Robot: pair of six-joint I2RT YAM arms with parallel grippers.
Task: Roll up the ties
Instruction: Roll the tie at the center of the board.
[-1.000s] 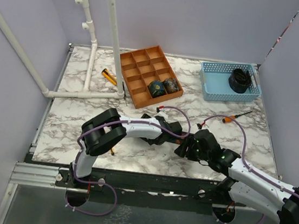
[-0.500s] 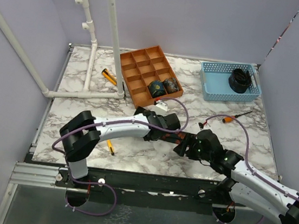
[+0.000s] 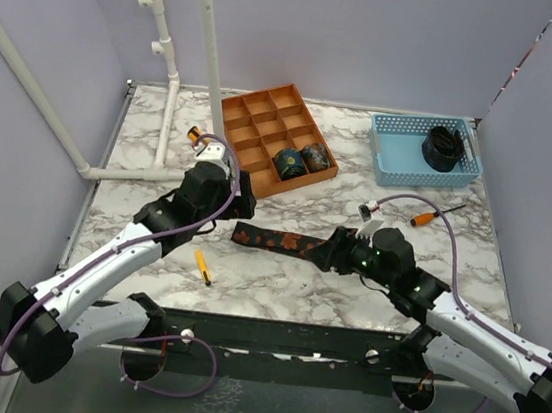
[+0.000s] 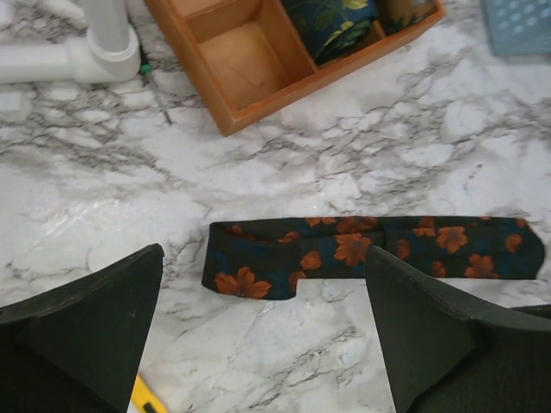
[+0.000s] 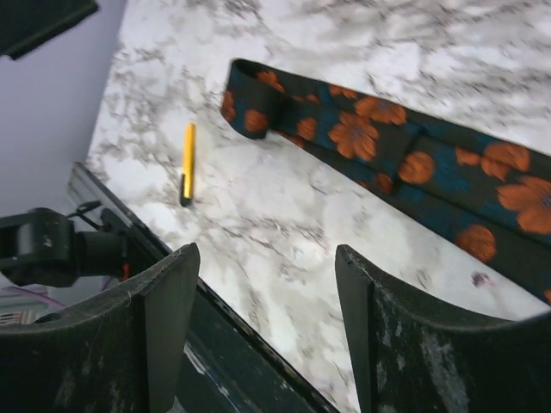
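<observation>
A flowered tie is laid flat as a long strip on the marble desk between the two arms, doubled over at the end nearer the left arm. The left jaws are held wide apart above the desk beside the orange tray, gripping nothing, and the right jaws are likewise parted and empty just beside the tie's other end. Two rolled ties are seen in the tray's near compartments, and a dark coil in the blue basket.
</observation>
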